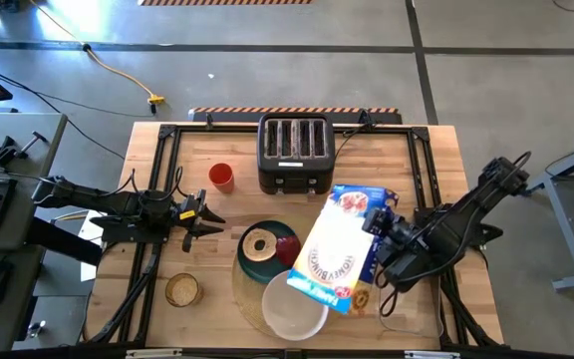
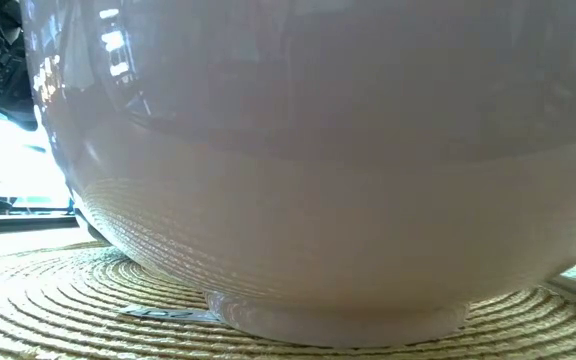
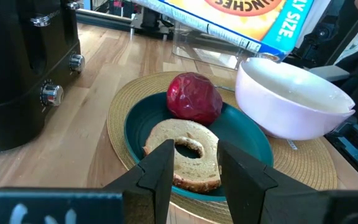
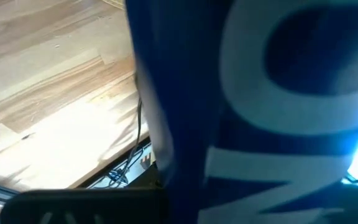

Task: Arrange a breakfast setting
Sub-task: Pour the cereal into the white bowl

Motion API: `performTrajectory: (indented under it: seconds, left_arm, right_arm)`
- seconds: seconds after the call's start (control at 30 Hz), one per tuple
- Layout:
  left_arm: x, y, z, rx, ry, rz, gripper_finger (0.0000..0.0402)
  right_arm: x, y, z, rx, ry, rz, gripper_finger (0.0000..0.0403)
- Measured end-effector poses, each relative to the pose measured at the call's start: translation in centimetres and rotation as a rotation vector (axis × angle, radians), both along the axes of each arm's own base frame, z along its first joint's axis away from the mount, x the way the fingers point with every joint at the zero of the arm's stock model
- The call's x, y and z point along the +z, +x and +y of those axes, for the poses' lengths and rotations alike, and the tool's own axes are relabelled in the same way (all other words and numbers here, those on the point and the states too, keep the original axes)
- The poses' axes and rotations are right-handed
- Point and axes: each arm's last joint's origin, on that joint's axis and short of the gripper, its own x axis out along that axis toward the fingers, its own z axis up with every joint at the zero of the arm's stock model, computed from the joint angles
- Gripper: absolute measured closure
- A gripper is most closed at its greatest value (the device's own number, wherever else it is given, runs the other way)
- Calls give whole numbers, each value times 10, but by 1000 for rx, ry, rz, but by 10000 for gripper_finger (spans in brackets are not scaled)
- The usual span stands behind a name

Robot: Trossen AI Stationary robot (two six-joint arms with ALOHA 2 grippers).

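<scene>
Cereal box (image 1: 339, 247): light, stiff card, tilted over white bowl (image 1: 295, 304) at lower centre; best held across its upper sides.
Right end effector (image 1: 385, 231): clamped on box.
Left end effector (image 1: 210, 216): apart, left of plate (image 1: 250, 264).

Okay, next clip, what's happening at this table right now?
The right hand holds a cereal box tilted over the white bowl, which sits on the round placemat. Whether cereal is pouring cannot be seen. The teal plate beside the bowl carries a bagel half and a red food item. The left hand hovers open just left of the plate, holding nothing. A black toaster stands behind.
</scene>
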Motion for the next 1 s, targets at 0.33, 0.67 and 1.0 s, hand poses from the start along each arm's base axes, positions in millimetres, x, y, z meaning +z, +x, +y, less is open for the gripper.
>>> performTrajectory:
  seconds: [0.33,0.67,1.0]
  left_arm:
    - [0,0,0,0,0,0,289]
    - [0,0,0,0,0,0,289]
    - [0,0,0,0,0,0,289]
  right_arm:
    - [-1,3,2,36,-48,20,344]
    - [1,4,2,85,-127,29,344]
    - [2,8,4,144,-169,31,344]
